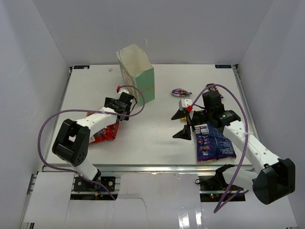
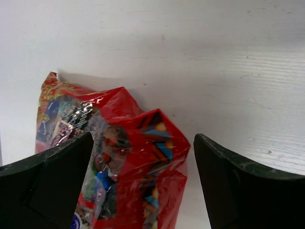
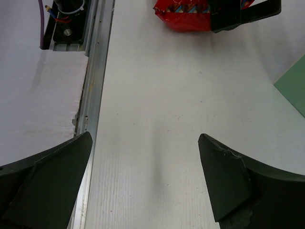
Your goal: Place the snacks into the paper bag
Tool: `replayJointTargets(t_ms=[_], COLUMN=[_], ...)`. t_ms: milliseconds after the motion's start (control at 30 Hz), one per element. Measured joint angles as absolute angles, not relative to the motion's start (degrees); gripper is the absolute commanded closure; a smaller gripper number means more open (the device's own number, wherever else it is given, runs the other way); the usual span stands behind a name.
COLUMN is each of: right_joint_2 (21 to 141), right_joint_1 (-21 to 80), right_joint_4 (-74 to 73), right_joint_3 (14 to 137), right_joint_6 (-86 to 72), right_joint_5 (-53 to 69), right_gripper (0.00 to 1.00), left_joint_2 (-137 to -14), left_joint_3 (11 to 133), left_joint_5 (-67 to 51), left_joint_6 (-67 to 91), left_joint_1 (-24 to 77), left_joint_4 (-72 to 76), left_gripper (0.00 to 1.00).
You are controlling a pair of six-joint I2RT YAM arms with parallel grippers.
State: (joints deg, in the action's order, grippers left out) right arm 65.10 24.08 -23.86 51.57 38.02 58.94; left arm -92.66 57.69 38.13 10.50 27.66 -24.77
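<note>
The paper bag (image 1: 137, 71) stands upright at the back, its mint-green side (image 3: 293, 90) showing in the right wrist view. The big red bag (image 1: 106, 131) lies at the left under the left arm. My left gripper (image 1: 113, 119) is open, and the red bag's end (image 2: 138, 162) sits between its jaws (image 2: 143, 138), which are not closed on it. My right gripper (image 1: 180, 125) is open and empty over bare table (image 3: 145, 138). The big blue-purple bag (image 1: 213, 143) lies under the right arm. A small purple candy (image 1: 180, 91) lies near the paper bag. A small yellow pack is partly hidden behind my right gripper's fingers in the top external view.
The white table (image 1: 152, 129) has a metal rail along its near edge (image 3: 95, 71). White walls close in the left, right and back. A small dark purple thing (image 1: 208, 86) lies behind the right wrist. The red bag (image 3: 183, 14) and left fingers (image 3: 243, 12) show far off in the right wrist view.
</note>
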Motion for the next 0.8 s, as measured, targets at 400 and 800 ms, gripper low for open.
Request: replayJointTargets(t_ms=[400,800], right_joint_2=[65.41,65.21], right_joint_1=[24.08,24.05], right_joint_4=[-23.88,-23.90], right_joint_3=[49.91,49.78], right_joint_6=[38.79,39.83], right_joint_5=[59.86,59.77], right_gripper=[0.03,0.03], left_joint_2=[-95.83,-95.59], left_joint_3=[56.49,56.10], left_joint_5=[43.59,42.44], left_joint_6=[8.86,10.09], left_joint_1=[28.58,28.69], left_joint_4=[-24.53,-25.63], left_gripper=[0.12,0.78])
